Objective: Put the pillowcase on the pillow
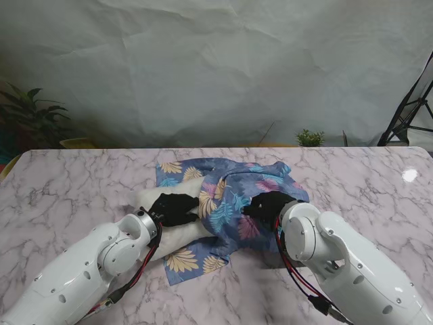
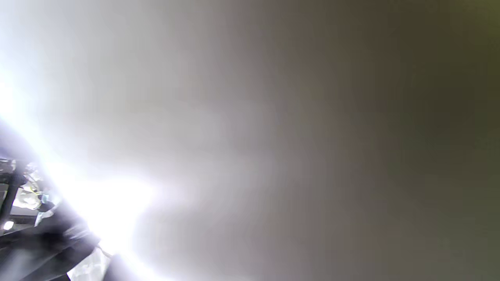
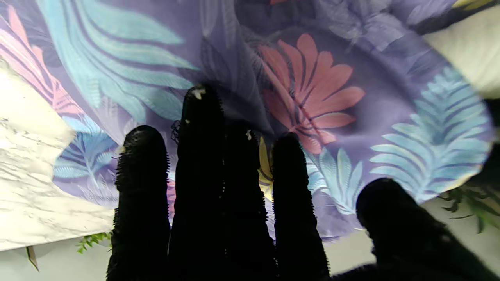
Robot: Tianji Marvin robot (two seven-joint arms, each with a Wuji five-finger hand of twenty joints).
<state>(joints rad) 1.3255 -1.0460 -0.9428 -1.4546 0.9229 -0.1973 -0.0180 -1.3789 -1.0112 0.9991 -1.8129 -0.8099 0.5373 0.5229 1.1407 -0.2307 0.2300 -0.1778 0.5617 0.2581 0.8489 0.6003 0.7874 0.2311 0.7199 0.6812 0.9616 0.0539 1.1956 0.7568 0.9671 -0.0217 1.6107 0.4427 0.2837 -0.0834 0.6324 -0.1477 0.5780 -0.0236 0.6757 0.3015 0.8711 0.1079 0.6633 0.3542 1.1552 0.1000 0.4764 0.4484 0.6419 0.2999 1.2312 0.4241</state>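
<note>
Here, left robot hand [image 1: 174, 208] on pillow [image 1: 177, 233], right robot hand [image 1: 269, 204] on pillowcase [image 1: 230, 203]; grip of both unclear.

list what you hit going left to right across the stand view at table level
left hand on the white pillow → floral pillowcase → right hand on the pillowcase → bare marble table

- Stand view looked down on the table [image 1: 81, 183] from above.
- Left wrist view was blurred glare.
- Right wrist view sat close on the pillowcase [image 3: 383, 117], shared with stand view.
</note>
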